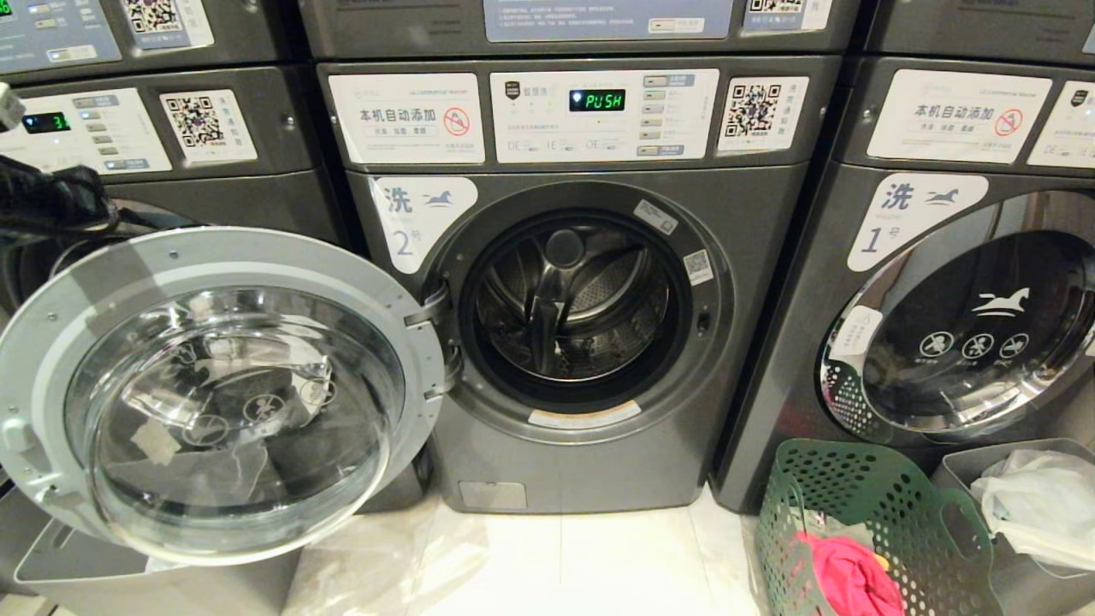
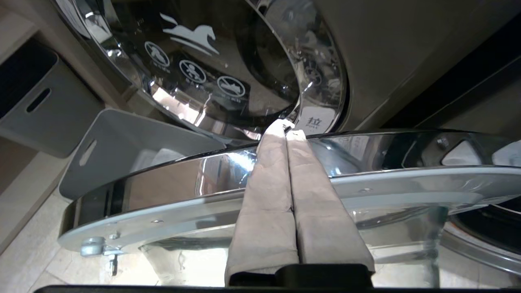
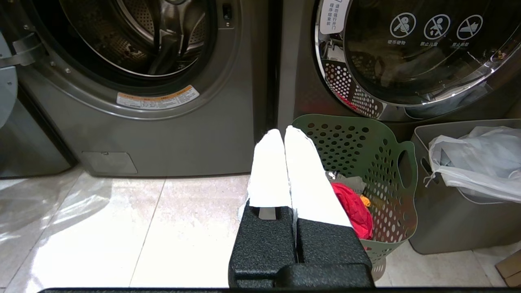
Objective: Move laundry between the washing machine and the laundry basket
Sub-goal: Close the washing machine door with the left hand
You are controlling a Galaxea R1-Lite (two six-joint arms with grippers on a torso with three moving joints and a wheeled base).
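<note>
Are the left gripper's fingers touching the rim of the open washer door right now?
Cannot tell. In the left wrist view the shut fingers cross over the door rim, but neither contact nor gap shows.

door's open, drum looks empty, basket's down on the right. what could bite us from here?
Left gripper, shut, sits right over the open door's rim: it could bump or catch there. The green laundry basket stands low at the right beside a grey bin: a drifting reach may land in the wrong one. The red garment could drag its neighbours out.
</note>
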